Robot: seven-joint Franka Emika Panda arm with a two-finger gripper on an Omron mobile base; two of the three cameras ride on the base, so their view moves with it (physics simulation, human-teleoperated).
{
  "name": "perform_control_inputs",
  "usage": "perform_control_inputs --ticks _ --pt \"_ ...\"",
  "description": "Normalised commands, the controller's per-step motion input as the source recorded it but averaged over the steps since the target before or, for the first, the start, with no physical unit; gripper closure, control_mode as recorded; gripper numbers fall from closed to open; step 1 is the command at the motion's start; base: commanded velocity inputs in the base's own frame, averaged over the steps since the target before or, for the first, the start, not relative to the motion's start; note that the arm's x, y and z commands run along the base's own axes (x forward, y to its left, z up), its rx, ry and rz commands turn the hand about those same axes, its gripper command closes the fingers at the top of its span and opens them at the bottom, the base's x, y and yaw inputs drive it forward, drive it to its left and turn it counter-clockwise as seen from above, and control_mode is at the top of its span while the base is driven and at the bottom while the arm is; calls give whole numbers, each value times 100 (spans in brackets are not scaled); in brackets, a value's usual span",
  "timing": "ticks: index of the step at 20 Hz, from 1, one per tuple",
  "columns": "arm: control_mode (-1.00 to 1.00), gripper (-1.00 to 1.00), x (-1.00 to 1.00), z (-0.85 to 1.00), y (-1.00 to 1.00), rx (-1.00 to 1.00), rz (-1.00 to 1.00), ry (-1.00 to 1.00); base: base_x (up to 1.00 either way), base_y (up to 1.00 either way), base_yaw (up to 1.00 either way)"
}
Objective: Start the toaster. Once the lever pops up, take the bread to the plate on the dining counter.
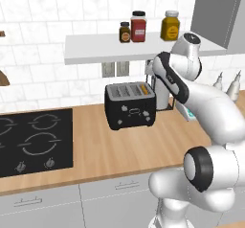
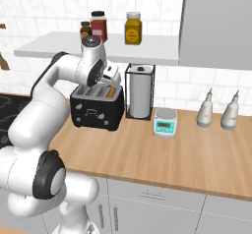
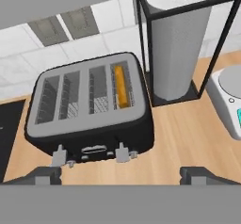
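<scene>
Hovering over the toaster (image 3: pixel 89 110) on the bench (image 3: pixel 188 138), the tool (image 3: pixel 120 176) hangs released. The bread (image 3: pixel 120 86) sits in the slot nearest the paper roll (image 3: pixel 176 44). Starting seems in hand: next, descend and press the lever (image 3: pixel 121 153).

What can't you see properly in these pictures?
- Bread, orange-tan slice: sunk in the black four-slot toaster; its edge alone shows, hand view.
- Toaster's small knobs: too small to read, left base view.
- Gripper: the white arm hides its fingers, right base view.
- Black hob: cut off by the left edge.
</scene>
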Motion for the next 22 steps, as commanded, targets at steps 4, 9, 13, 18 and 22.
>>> perform_control_inputs --ticks 4,9,13,18,22 --pt "-100 -100 -26 0 26 -8 4 -13 0 0 0" --pt "-100 -100 -23 0 19 -11 5 -31 0 0 0" --pt "-100 -100 0 0 1 -6 1 -17 0 0 0" --pt "-100 -100 0 0 0 0 0 1 0 0 0" --pt "-100 -100 0 10 -1 0 0 2 0 0 0"
